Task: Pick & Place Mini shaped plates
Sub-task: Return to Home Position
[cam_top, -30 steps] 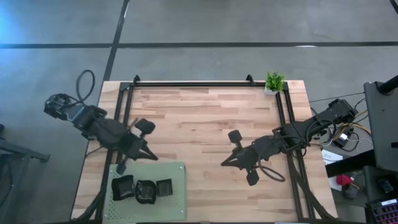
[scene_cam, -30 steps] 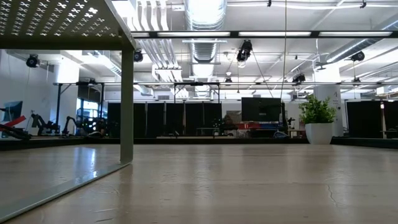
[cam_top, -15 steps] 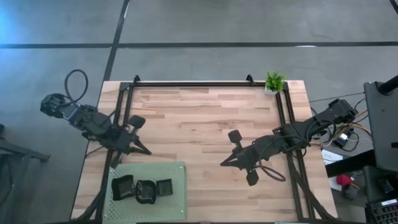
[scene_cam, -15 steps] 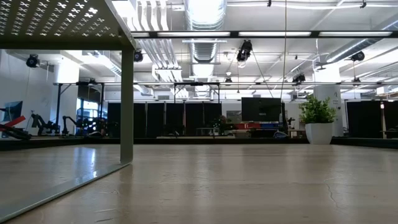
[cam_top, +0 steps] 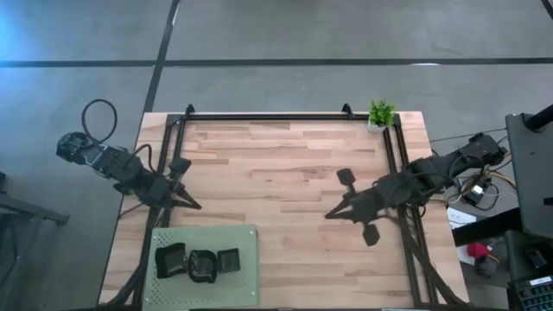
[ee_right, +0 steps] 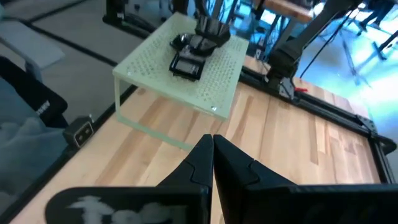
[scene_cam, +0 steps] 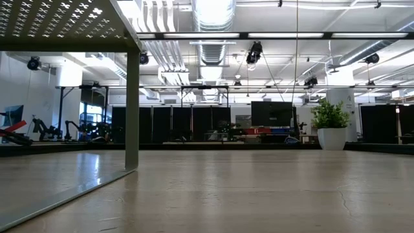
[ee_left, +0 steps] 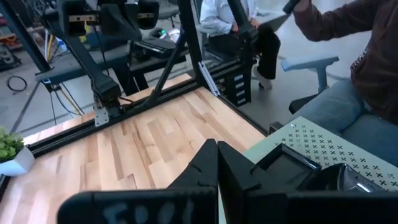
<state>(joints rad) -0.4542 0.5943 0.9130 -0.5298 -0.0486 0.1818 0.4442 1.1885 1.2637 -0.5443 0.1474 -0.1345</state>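
Observation:
The mini shaped plates (cam_top: 203, 263) are small black dishes grouped together on a raised, light green perforated mat (cam_top: 246, 276) at the table's near left corner. In the right wrist view the plates (ee_right: 193, 53) sit on the mat's top. My left gripper (cam_top: 197, 207) is shut and hangs just beyond the mat's far edge, touching nothing. The left wrist view shows its fingers (ee_left: 217, 155) beside the plates (ee_left: 292, 168). My right gripper (cam_top: 328, 216) is shut and empty over the table's right half, pointing toward the mat. Its fingers (ee_right: 212, 146) meet in the right wrist view.
A small green potted plant (cam_top: 381, 113) stands at the table's far right corner. A black frame (cam_top: 268, 116) runs along the far and side edges. The mat's leg (scene_cam: 132, 110) stands on the wood. Seated people (ee_left: 348, 81) are close to the table's near side.
My left arm has drawn back toward the table's left and far edges, away from the mat, with its gripper still shut. My right arm has pulled back toward the table's right edge and slightly farther away. The plates have stayed where they were on the mat.

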